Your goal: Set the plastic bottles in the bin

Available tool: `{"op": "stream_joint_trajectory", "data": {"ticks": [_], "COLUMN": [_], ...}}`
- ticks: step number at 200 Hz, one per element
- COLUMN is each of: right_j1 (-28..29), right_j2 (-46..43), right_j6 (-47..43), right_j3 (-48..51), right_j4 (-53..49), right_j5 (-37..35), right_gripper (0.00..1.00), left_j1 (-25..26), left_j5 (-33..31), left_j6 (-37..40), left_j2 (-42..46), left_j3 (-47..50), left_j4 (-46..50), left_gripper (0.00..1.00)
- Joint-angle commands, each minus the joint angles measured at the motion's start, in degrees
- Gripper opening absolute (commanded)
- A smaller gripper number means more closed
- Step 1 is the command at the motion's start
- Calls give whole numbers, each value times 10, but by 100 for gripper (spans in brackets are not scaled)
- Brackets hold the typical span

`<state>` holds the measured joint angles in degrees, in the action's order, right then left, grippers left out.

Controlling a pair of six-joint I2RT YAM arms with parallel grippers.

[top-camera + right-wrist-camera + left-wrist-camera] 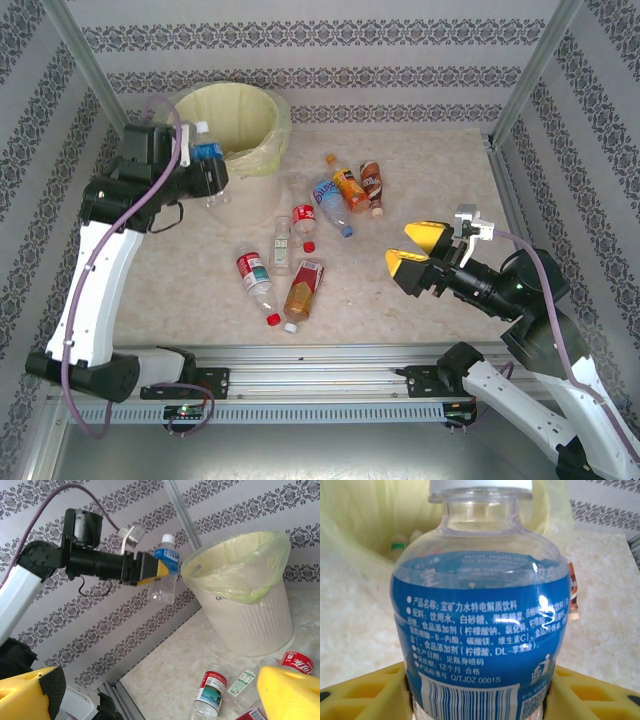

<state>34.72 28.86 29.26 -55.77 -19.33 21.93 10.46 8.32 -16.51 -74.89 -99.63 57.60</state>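
My left gripper is shut on a blue-labelled plastic bottle with a white cap, held upright above the table beside the left rim of the bin. In the left wrist view the bottle sits between yellow fingers, with the bin's pale green bag behind it. The right wrist view shows that bottle hanging left of the bin. Several plastic bottles lie on the table, among them a red-labelled one, a brown one and an orange one. My right gripper hovers open at the right, holding nothing.
Metal frame posts and patterned walls close in the table on three sides. A metal rail runs along the near edge. Bottles lie between the right gripper and the bin.
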Motion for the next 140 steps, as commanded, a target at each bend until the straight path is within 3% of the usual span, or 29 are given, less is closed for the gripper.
{"op": "stream_joint_trajectory", "data": {"ticks": [1,62,140], "right_j1": [0,0,0], "right_j2": [-7,-8,-11], "right_j6": [3,1,-9], "right_j3": [-16,-20,-38], "right_j4": [25,11,-27], "right_j5": [2,-11,-29], "right_gripper": [98,98,98], "left_j1": [2,-3,-16], "left_j5": [-19,-43,-62], "left_j6": [49,97,112], "left_j2": [-34,-172,-369], "left_j3": [-68,-227,-428], "left_j4": [-50,-87,12], "left_gripper": [57,59,57]}}
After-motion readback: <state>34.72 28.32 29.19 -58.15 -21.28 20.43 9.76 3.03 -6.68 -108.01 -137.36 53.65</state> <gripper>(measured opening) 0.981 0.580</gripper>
